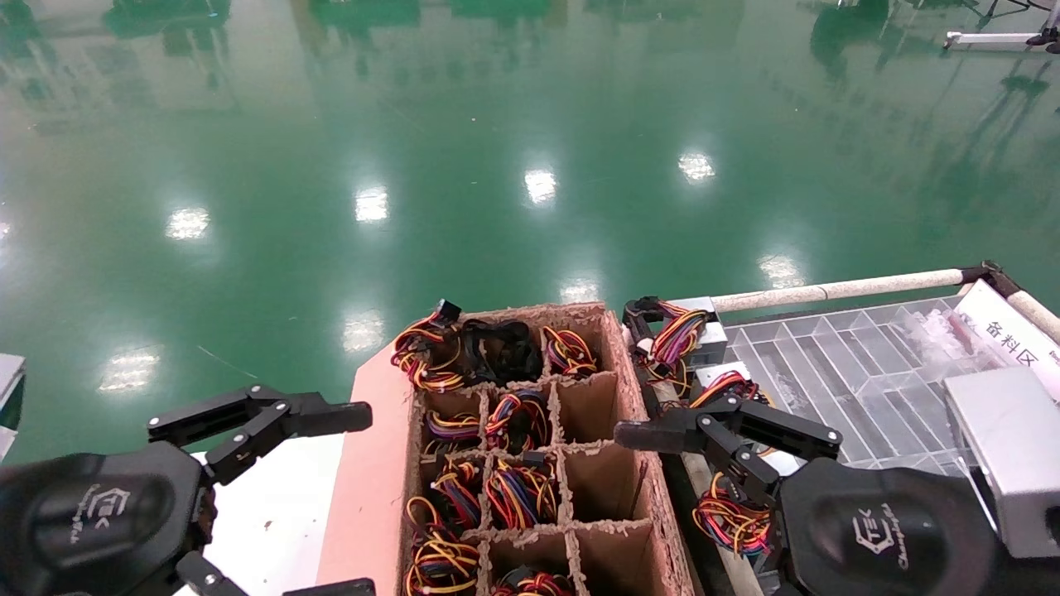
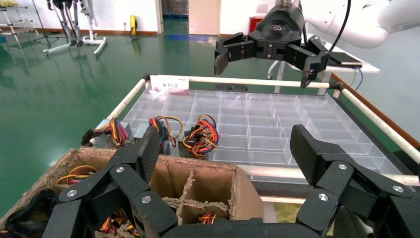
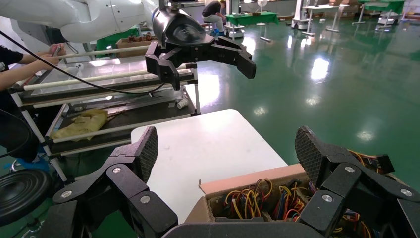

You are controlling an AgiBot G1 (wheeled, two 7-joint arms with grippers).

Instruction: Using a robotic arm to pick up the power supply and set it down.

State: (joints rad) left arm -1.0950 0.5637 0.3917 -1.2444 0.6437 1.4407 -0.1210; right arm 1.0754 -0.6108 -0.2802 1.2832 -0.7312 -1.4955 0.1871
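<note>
Right gripper (image 1: 704,447) spread wide, empty, hanging high and well away from the power supplies (image 1: 729,387) on the tray edge; left gripper (image 1: 273,497) also wide, farther off.

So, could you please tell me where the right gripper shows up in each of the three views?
Head: right gripper at lower right, beside the cardboard box.
Left wrist: far off, open, beyond the clear tray.
Right wrist: its fingers frame the foreground.
Shared landmark: the cardboard box.
</note>
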